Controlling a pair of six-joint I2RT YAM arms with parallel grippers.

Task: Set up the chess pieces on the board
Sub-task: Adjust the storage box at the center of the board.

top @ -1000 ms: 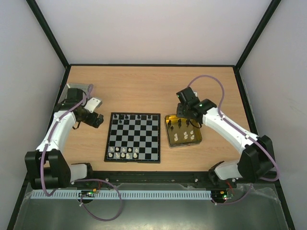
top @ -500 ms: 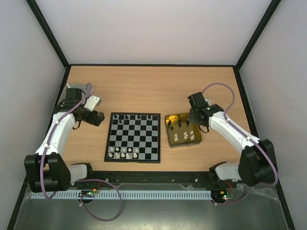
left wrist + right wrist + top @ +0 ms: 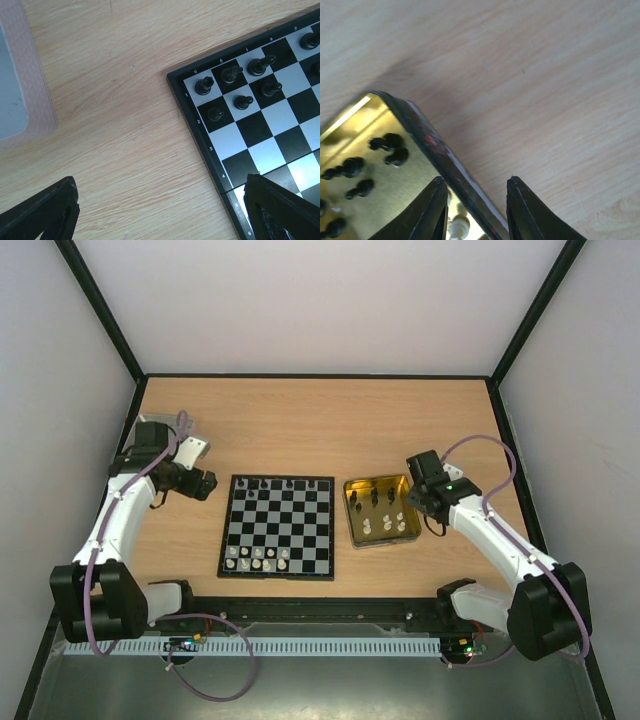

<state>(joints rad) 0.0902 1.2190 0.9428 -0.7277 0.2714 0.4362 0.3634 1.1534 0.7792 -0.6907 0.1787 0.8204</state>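
The board (image 3: 278,530) lies in the middle of the table. A few black pieces (image 3: 262,483) stand on its far rows and several white pieces (image 3: 256,558) on its near rows. The left wrist view shows the board's corner (image 3: 200,130) with several black pieces (image 3: 235,85). My left gripper (image 3: 205,484) is open and empty over bare wood left of the board; its gap shows in the left wrist view (image 3: 160,210). My right gripper (image 3: 417,504) is open, and its jaws hover above the right rim of the gold tray (image 3: 420,135) without touching it (image 3: 475,205).
The gold tray (image 3: 353,525) right of the board holds several black pieces (image 3: 387,145) and white ones (image 3: 457,225). A silver-grey lid (image 3: 10,90) lies at the far left under my left arm. Black frame rails run along the table's edges.
My right gripper has moved from over the tray's far part to its right rim, nearer the table's right side. My left gripper has shifted only slightly.
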